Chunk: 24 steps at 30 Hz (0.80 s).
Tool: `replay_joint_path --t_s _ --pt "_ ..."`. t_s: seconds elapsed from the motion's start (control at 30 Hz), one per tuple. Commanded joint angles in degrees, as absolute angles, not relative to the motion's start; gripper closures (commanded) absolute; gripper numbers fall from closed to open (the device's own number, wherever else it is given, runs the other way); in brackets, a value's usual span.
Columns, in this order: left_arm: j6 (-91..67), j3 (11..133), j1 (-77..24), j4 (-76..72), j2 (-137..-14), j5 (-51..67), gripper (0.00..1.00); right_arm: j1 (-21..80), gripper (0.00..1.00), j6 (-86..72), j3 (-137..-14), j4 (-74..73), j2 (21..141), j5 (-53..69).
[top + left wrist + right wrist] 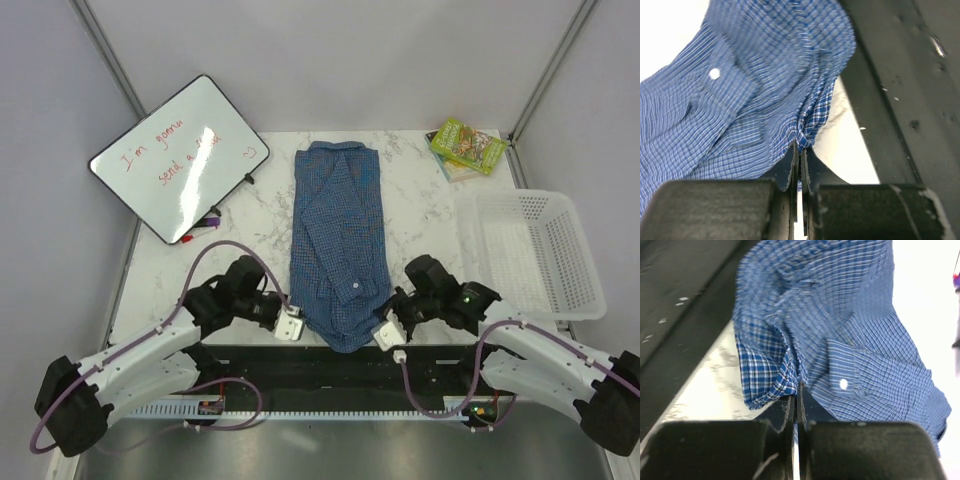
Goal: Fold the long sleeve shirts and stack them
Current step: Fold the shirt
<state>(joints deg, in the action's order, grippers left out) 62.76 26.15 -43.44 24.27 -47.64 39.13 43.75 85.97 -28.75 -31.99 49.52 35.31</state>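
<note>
**Black fingers clamp the shirt's near corners**

Closest to the wrist lenses, the dark fingers of each tool are pressed together with blue checked cloth caught between them. The left tool [800,150] has its jaws closed on a gathered pinch of the shirt [755,85], the fabric bunching into small pleats right at the fingertips. The right tool [796,390] is likewise clamped on the shirt's edge, where a turned-over flap shows a darker, bolder check beside the grip point.

From above, the left tool [290,325] sits at the near-left corner of the shirt [338,240] and the right tool [388,335] at its near-right corner, both low over the front edge of the counter [420,210]. The shirt lies in the middle of the white marbled counter as a long narrow strip running away from the arms, collar at the far end and hem at the near edge. A sleeve is laid down along the strip, its cuff [352,288] with a pale button resting close to the hem, between the two tools.

A whiteboard [180,155] with red handwriting leans at the far left, a marker [200,228] beside its lower edge. Books [467,147] lie at the far right corner, and a white mesh basket [535,255] stands to the right of the shirt, apart from it.
</note>
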Motion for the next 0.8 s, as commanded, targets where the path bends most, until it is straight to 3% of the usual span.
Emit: replay_joint_path --t_s 0.0,0.4,0.77 --pt "56.07 34.00 -37.03 23.65 -53.95 41.57 0.98 40.27 1.00 77.34 -37.52 -29.10 57.81 35.67" --pt "60.29 48.41 -24.80 13.45 -75.13 46.23 0.98 27.60 1.00 82.89 -53.25 -21.98 78.02 39.90" --pt "61.35 71.51 -17.41 9.41 -101.04 44.30 0.98 19.78 1.00 83.76 -73.03 -16.70 100.43 41.31"
